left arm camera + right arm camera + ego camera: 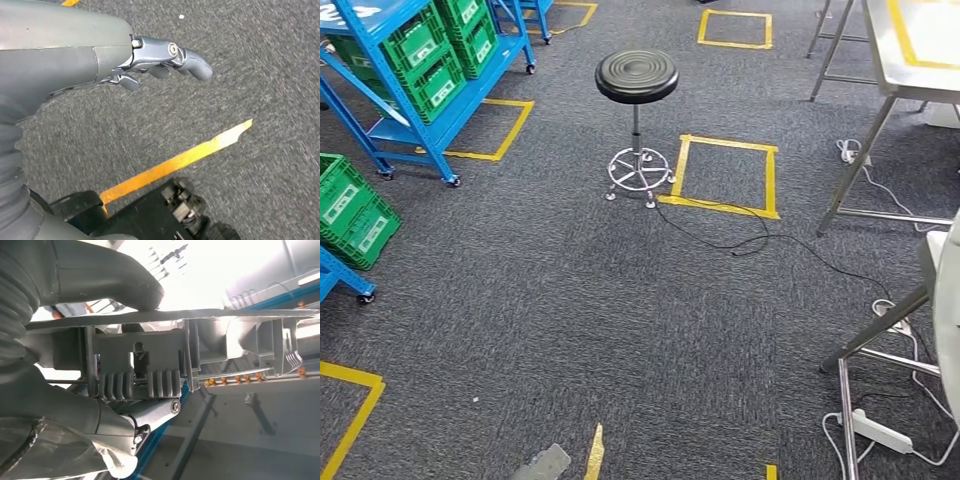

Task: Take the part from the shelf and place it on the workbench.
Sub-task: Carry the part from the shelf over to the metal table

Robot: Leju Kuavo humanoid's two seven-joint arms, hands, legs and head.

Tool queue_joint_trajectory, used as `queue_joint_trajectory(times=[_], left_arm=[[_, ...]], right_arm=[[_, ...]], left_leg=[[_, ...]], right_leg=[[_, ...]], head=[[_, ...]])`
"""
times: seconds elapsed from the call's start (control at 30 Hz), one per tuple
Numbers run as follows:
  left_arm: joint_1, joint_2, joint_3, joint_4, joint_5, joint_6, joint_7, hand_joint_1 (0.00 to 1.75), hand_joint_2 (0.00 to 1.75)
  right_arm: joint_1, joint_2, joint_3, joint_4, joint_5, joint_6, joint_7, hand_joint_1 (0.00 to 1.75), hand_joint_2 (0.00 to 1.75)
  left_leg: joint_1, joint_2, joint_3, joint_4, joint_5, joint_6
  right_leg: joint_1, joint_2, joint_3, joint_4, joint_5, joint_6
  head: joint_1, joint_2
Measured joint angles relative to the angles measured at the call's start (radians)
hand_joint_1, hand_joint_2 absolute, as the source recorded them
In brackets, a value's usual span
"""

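1. Part [158,357]: grey ribbed plastic piece, which you see clamped in the right hand [86,390], thumb over it, fingers beneath.
2. Left hand [151,57] hangs over the carpet [245,65], fingers extended, grasping nothing.
3. Stool [636,80] stands beside the yellow floor square [724,205].

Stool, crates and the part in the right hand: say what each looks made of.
Stool: matte black seat, likely plastic or rubber, ringed grooves; shiny chromed metal post and base. Crates: glossy green moulded plastic with white labels. Part held by the right hand: matte grey, ribbed, probably moulded plastic.
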Motion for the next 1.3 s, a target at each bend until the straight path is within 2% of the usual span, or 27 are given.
queue_joint_trajectory(times=[0.03,0.1,0.17,0.2,0.23,0.27,0.3,0.33,0.4,0.47,0.53,0.57,0.6,0.67,0.73,0.77,0.8,0.83,0.9,0.93,0.97,1.03,1.07,1.1,1.17,1.23,1.3], left_arm=[[-0.001,0.0,-0.003,0.0,0.003,0.0,0.0,0.0,1.75],[-0.003,-0.001,-0.008,0.0,0.007,0.001,0.0,0.0,1.75],[0.0,-0.001,-0.011,0.0,0.013,0.003,0.0,0.0,1.75],[0.003,-0.001,-0.012,0.0,0.015,0.004,0.0,0.0,1.75],[0.006,0.0,-0.013,0.0,0.019,0.004,0.0,0.0,1.75],[0.008,0.001,-0.015,0.0,0.022,0.005,0.001,0.0,1.75],[0.008,0.002,-0.016,0.0,0.024,0.006,0.001,0.0,1.75],[0.007,0.002,-0.017,0.0,0.026,0.006,0.002,0.0,1.75],[0.006,0.004,-0.02,0.0,0.028,0.007,0.002,0.0,1.75],[0.005,0.006,-0.022,0.0,0.029,0.008,0.002,0.0,1.75],[0.003,0.005,-0.023,0.0,0.03,0.009,0.002,0.0,1.75],[0.002,0.005,-0.024,0.0,0.031,0.01,0.002,0.0,1.75],[0.001,0.003,-0.025,0.0,0.032,0.011,0.001,0.0,1.75],[0.004,0.002,-0.028,0.0,0.037,0.014,0.0,0.0,1.75],[0.009,0.004,-0.029,0.001,0.041,0.015,0.0,0.0,1.75],[0.011,0.004,-0.03,0.001,0.043,0.015,0.0,0.0,1.75],[0.012,0.005,-0.03,0.001,0.046,0.015,0.0,0.0,1.75],[0.011,0.005,-0.031,0.002,0.048,0.015,0.0,0.0,1.75],[0.011,0.005,-0.032,0.002,0.053,0.014,0.0,0.0,1.75],[0.011,0.006,-0.032,0.002,0.056,0.013,0.0,0.0,1.75],[0.011,0.006,-0.032,0.002,0.058,0.012,0.0,0.0,1.75],[0.007,0.006,-0.033,0.003,0.061,0.011,0.001,0.0,1.75],[0.005,0.006,-0.034,0.003,0.061,0.011,0.002,0.0,1.75],[0.003,0.005,-0.035,0.003,0.061,0.011,0.002,0.0,1.75],[0.002,0.005,-0.037,0.004,0.061,0.011,0.002,0.0,1.75],[0.006,0.006,-0.037,0.005,0.061,0.011,0.003,0.0,1.75],[0.009,0.007,-0.037,0.006,0.061,0.011,0.004,0.0,1.75]], right_arm=[[0.001,0.001,-0.001,0.0,0.001,0.0,0.001,1.75,1.75],[0.001,0.003,-0.004,-0.001,0.006,0.0,0.002,1.75,1.75],[0.001,0.004,-0.005,-0.002,0.011,0.0,0.002,1.75,1.75],[0.0,0.004,-0.006,-0.003,0.012,0.0,0.002,1.75,1.75],[-0.001,0.004,-0.006,-0.003,0.012,0.0,0.002,1.75,1.75],[-0.002,0.004,-0.007,-0.003,0.012,0.0,0.002,1.75,1.75],[-0.002,0.004,-0.008,-0.003,0.012,0.0,0.002,1.75,1.75],[-0.002,0.004,-0.009,-0.003,0.012,0.0,0.003,1.75,1.75],[-0.004,0.004,-0.009,-0.003,0.012,0.0,0.003,1.75,1.75],[-0.005,0.004,-0.01,-0.003,0.011,0.0,0.003,1.75,1.75],[-0.004,0.004,-0.011,-0.003,0.011,0.0,0.003,1.75,1.75],[-0.002,0.004,-0.011,-0.003,0.011,0.0,0.003,1.75,1.75],[-0.001,0.004,-0.012,-0.004,0.012,0.0,0.003,1.75,1.75],[-0.001,0.004,-0.013,-0.004,0.012,0.0,0.003,1.75,1.75],[-0.002,0.004,-0.013,-0.004,0.014,0.0,0.005,1.75,1.75],[-0.001,0.004,-0.013,-0.004,0.015,0.0,0.007,1.75,1.75],[0.0,0.004,-0.013,-0.004,0.016,0.0,0.01,1.75,1.75],[0.001,0.004,-0.013,-0.005,0.017,0.0,0.013,1.75,1.75],[0.0,0.004,-0.013,-0.005,0.017,0.0,0.018,1.75,1.75],[-0.002,0.004,-0.013,-0.005,0.017,0.0,0.019,1.75,1.75],[-0.003,0.004,-0.013,-0.005,0.017,0.0,0.02,1.75,1.75],[-0.004,0.004,-0.014,-0.004,0.016,0.0,0.021,1.75,1.75],[-0.003,0.004,-0.015,-0.005,0.016,0.0,0.021,1.75,1.75],[-0.004,0.005,-0.015,-0.005,0.016,0.0,0.021,1.75,1.75],[-0.006,0.006,-0.015,-0.005,0.017,0.0,0.02,1.75,1.75],[-0.008,0.006,-0.016,-0.004,0.017,0.0,0.02,1.75,1.75],[-0.007,0.006,-0.017,-0.004,0.017,0.0,0.021,1.75,1.75]], left_leg=[[0.002,-0.001,0.001,0.002,-0.004,-0.005],[0.008,-0.041,-0.012,0.043,-0.037,-0.014],[0.01,-0.093,-0.064,0.163,-0.103,-0.015],[0.009,-0.103,-0.095,0.231,-0.13,-0.013],[0.009,-0.107,-0.118,0.278,-0.141,-0.01],[0.008,-0.109,-0.127,0.29,-0.13,-0.006],[0.007,-0.113,-0.117,0.262,-0.101,-0.001],[0.006,-0.124,-0.094,0.204,-0.06,0.005],[0.005,-0.171,-0.045,0.082,-0.001,0.016],[0.004,-0.198,-0.025,0.026,0.008,0.019],[0.005,-0.18,-0.022,0.011,0.01,0.022],[0.006,-0.167,-0.02,0.004,0.014,0.025],[0.008,-0.154,-0.018,-0.003,0.018,0.029],[0.007,-0.125,-0.017,-0.01,0.022,0.035],[0.005,-0.094,-0.018,-0.009,0.021,0.036],[0.005,-0.079,-0.018,-0.009,0.02,0.036],[0.005,-0.066,-0.017,-0.009,0.019,0.034],[0.005,-0.054,-0.015,-0.009,0.017,0.032],[0.002,-0.035,-0.01,-0.007,0.01,0.022],[0.0,-0.027,-0.008,-0.005,0.007,0.016],[-0.003,-0.018,-0.006,-0.004,0.005,0.011],[-0.004,0.0,-0.003,-0.003,0.002,0.002],[-0.002,-0.005,-0.003,0.003,-0.005,-0.003],[0.001,-0.023,-0.009,0.022,-0.021,-0.008],[0.005,-0.078,-0.051,0.123,-0.08,-0.013],[0.005,-0.104,-0.114,0.257,-0.134,-0.011],[0.005,-0.109,-0.141,0.306,-0.133,-0.006]], right_leg=[[0.0,0.01,-0.002,0.0,0.002,-0.006],[-0.002,0.03,-0.004,-0.003,0.006,-0.019],[-0.001,0.051,-0.005,-0.003,0.008,-0.028],[0.001,0.064,-0.006,-0.003,0.008,-0.031],[0.004,0.079,-0.006,-0.003,0.009,-0.033],[0.006,0.094,-0.005,-0.002,0.009,-0.034],[0.008,0.109,-0.003,-0.002,0.009,-0.034],[0.01,0.123,-0.001,-0.002,0.009,-0.034],[0.011,0.148,0.0,0.0,0.01,-0.032],[0.008,0.17,-0.01,0.002,0.014,-0.023],[0.004,0.189,-0.023,0.001,0.02,-0.011],[0.004,0.179,-0.03,0.008,0.016,-0.007],[0.006,0.156,-0.044,0.031,0.0,-0.003],[0.008,0.093,-0.096,0.135,-0.057,0.005],[0.004,0.066,-0.152,0.251,-0.103,0.014],[0.001,0.061,-0.16,0.271,-0.102,0.017],[-0.002,0.056,-0.148,0.252,-0.084,0.02],[-0.004,0.045,-0.115,0.196,-0.054,0.021],[-0.004,0.001,-0.035,0.059,-0.009,0.019],[-0.002,-0.014,-0.008,0.015,0.0,0.014],[0.001,-0.021,0.002,-0.004,-0.001,0.008],[0.004,0.001,0.0,-0.004,0.001,-0.006],[0.004,0.012,-0.001,-0.006,0.003,-0.012],[0.003,0.023,-0.001,-0.008,0.006,-0.018],[0.002,0.044,0.0,-0.01,0.009,-0.029],[0.006,0.071,-0.001,-0.009,0.01,-0.035],[0.01,0.095,-0.001,-0.009,0.01,-0.037]], head=[[0.0,0.0],[-0.002,0.0],[-0.005,0.0],[-0.005,0.0],[-0.006,0.0],[-0.006,0.0],[-0.005,0.0],[-0.005,0.0],[-0.004,0.0],[-0.005,0.0],[-0.006,0.0],[-0.005,0.0],[-0.003,0.0],[-0.001,0.0],[-0.001,0.0],[0.0,0.0],[-0.001,0.0],[0.0,0.0],[0.0,0.0],[-0.001,0.0],[-0.002,0.0],[-0.004,0.0],[-0.004,0.0],[-0.006,0.0],[-0.011,0.0],[-0.012,0.0],[-0.011,0.0]])
